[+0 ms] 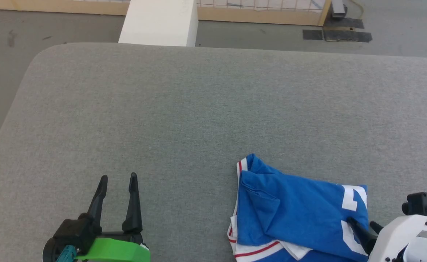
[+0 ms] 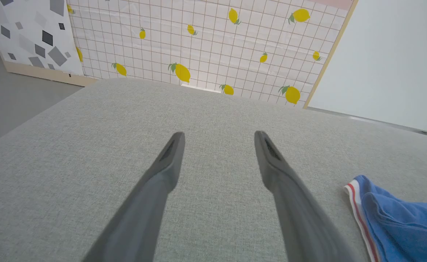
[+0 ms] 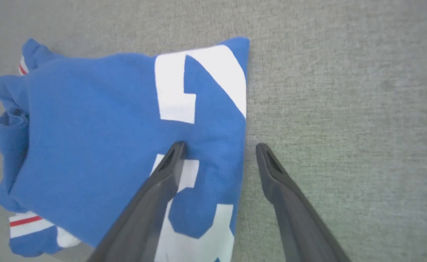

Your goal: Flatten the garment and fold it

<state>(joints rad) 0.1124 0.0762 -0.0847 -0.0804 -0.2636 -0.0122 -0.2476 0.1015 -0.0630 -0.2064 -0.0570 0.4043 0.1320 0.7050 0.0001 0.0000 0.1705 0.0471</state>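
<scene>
The shirt (image 1: 297, 214) lies bunched at the table's (image 1: 198, 109) near right. The right gripper (image 3: 218, 147), wide open and empty, straddles its right edge, probably to pinch it. The left gripper (image 1: 118, 178) hangs open, empty.

A grey fabric table (image 1: 184, 109) with a rounded far-left corner spreads across the head view. Beyond its far edge is grey floor (image 1: 53, 29), where a white block (image 1: 158, 22) stands just behind the table. A pale wooden rail (image 1: 257, 16) runs along the back, and dark mats (image 1: 346, 35) lie on the floor at the far right. The left wrist view shows a gridded panel (image 2: 206, 43) printed with yellow lemons, a board (image 2: 31, 36) with grey shapes to its left and a plain white wall (image 2: 391, 62) to its right
</scene>
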